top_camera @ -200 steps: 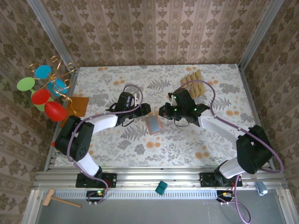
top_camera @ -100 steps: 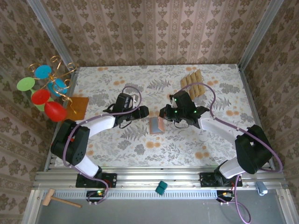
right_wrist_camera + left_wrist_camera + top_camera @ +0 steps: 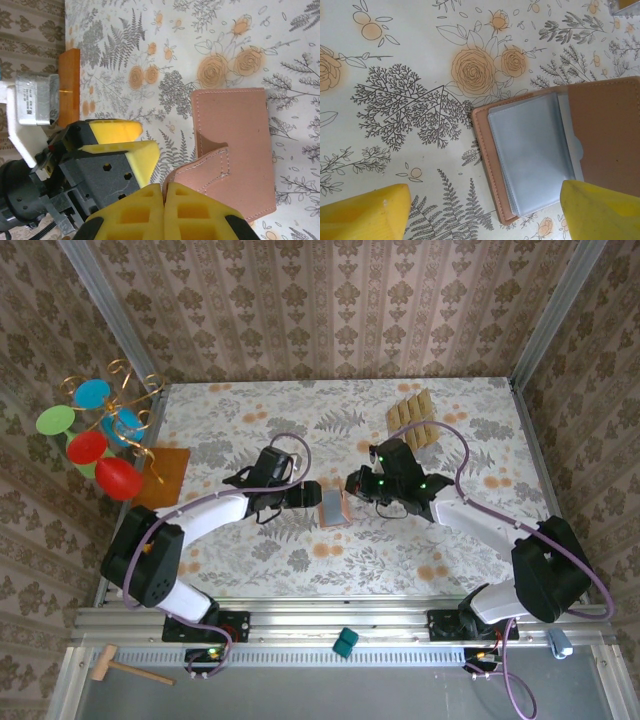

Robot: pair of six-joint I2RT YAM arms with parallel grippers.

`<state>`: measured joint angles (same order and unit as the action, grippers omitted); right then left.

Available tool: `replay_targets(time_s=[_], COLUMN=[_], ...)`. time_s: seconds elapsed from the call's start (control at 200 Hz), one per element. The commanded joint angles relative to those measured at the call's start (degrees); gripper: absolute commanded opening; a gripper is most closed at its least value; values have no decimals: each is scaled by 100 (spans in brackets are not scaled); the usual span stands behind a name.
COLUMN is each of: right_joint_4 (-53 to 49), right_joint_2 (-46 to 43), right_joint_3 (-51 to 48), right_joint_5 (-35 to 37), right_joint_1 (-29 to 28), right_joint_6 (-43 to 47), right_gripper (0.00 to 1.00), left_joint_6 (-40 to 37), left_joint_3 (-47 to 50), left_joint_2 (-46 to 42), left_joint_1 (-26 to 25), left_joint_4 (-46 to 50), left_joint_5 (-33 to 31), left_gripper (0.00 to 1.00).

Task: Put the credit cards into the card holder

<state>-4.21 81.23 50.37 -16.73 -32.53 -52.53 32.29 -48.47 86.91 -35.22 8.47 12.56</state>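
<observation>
Left gripper [image 3: 312, 498], overhead view: I see it at mid-frame, just left of the card holder [image 3: 332, 508], which lies on the flowered table [image 3: 400, 550] between the two arms. The right gripper [image 3: 350, 490] meets the holder's upper right corner. The credit cards [image 3: 412, 418] lie in rows at the upper right, well apart from the holder. An orange-brown mat [image 3: 165, 475] lies at the left edge.

Left wrist view: the two yellow fingers [image 3: 365, 215] sit in the lower corners, wide apart, so I record this gripper as open and gripping nothing. The holder occupies the right half, opened, grey lining facing up, salmon-brown cover at the far right. One finger overlaps the holder's lower edge; I cannot confirm contact.

Right wrist view: this gripper's fingers [image 3: 210, 197] are pressed together at bottom centre, and one flap of the holder curls up into the seam between them. I record it as closed on the holder. The rest of the holder lies flat at centre right. The left gripper stands at lower left, just beside it.
</observation>
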Motion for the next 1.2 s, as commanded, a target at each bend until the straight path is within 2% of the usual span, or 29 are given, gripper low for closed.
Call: replay_targets(time_s=[0.0, 0.205, 0.655, 1.195], right_joint_4=[237, 669, 759, 1083], right_joint_2=[-108, -52, -505, -549], right_joint_3=[-317, -602, -1082, -1720], right_joint_5=[17, -161, -286, -557], right_joint_1=[58, 137, 571, 973], right_joint_6=[-40, -195, -186, -172], right_gripper=[0, 0, 0, 0], left_joint_6=[-73, -229, -371, -451], left_joint_3=[19, -229, -743, -1204], left_joint_2=[271, 631, 1093, 1712], left_joint_1=[-45, -120, -324, -456], left_joint_4=[-112, -106, 36, 190], left_joint_5=[-110, -213, -210, -192], left_gripper=[80, 80, 80, 80])
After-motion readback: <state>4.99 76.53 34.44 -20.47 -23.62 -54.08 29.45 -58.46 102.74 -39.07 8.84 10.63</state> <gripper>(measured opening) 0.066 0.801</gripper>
